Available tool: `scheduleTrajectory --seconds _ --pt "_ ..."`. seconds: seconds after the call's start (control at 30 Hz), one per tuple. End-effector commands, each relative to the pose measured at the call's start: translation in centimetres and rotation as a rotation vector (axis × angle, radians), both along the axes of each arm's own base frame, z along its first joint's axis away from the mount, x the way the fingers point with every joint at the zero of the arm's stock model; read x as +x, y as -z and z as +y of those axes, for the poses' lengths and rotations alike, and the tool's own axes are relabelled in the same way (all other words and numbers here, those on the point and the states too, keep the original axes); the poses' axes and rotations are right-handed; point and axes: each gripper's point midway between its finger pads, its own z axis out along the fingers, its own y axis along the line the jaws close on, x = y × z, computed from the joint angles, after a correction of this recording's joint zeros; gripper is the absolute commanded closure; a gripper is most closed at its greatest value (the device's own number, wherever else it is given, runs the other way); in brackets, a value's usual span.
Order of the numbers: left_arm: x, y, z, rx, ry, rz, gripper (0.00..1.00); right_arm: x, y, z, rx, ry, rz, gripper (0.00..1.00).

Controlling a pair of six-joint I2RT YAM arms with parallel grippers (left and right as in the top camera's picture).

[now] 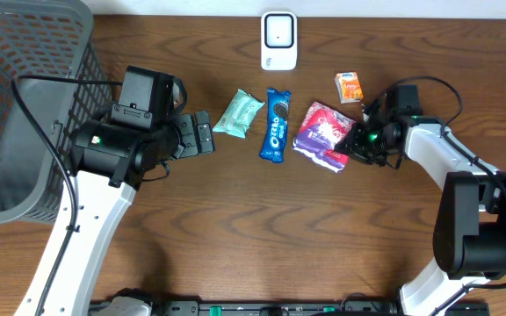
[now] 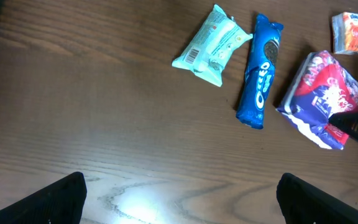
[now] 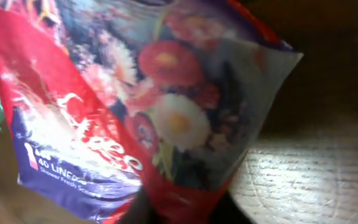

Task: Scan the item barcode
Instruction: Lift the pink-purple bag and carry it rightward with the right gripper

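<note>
My right gripper (image 1: 351, 146) is shut on the right edge of a red and purple floral packet (image 1: 321, 130) that lies right of the table's middle. The right wrist view is filled by this packet (image 3: 160, 106), its red edge pinched between the dark fingertips at the bottom, where the right gripper (image 3: 185, 210) sits. A white barcode scanner (image 1: 278, 39) stands at the far edge of the table. My left gripper (image 1: 202, 136) hangs open above bare wood on the left, its fingers (image 2: 61, 199) wide apart with nothing between them.
A blue Oreo pack (image 1: 276, 125) and a mint-green packet (image 1: 238, 114) lie left of the floral packet. A small orange box (image 1: 349, 87) sits behind it. A grey wire basket (image 1: 25, 105) takes up the far left corner.
</note>
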Motion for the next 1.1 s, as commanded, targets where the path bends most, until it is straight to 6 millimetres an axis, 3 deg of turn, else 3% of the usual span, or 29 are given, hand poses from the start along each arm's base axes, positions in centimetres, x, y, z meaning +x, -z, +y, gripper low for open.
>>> scheduleTrajectory --seconds 0.0,0.1,0.2,0.33,0.37,0.43,0.53,0.83,1.07 --pt "0.2 0.2 0.4 0.021 0.003 0.001 0.02 -0.5 1.4 -1.4 -0.07 -0.003 0.026 0.99" --pt "0.2 0.2 0.4 0.021 0.003 0.001 0.02 -0.3 -0.6 -1.8 -0.102 -0.035 -0.03 0.99" --pt "0.2 0.2 0.4 0.021 0.003 0.001 0.02 -0.4 -2.8 -3.7 -0.216 -0.002 -0.065 0.99" --pt "0.2 0.2 0.4 0.021 0.003 0.001 0.02 -1.1 -6.4 -8.2 -0.498 0.134 -0.108 0.99" --pt "0.2 0.2 0.4 0.021 0.003 0.001 0.02 -1.7 -8.3 -10.7 -0.663 0.221 -0.132 0.99" --pt "0.2 0.2 0.4 0.021 0.003 0.001 0.02 -2.8 -10.9 -13.3 -0.891 0.311 -0.16 0.99" --pt "0.2 0.2 0.4 0.021 0.003 0.001 0.02 -4.0 -13.1 -15.3 -1.1 0.409 -0.177 0.99" --pt "0.2 0.2 0.4 0.021 0.003 0.001 0.02 -4.4 -16.9 -19.0 -1.586 0.505 -0.225 0.99" --pt "0.2 0.2 0.4 0.021 0.003 0.001 0.02 -3.4 -14.8 -19.3 -1.654 0.472 -0.19 0.99"
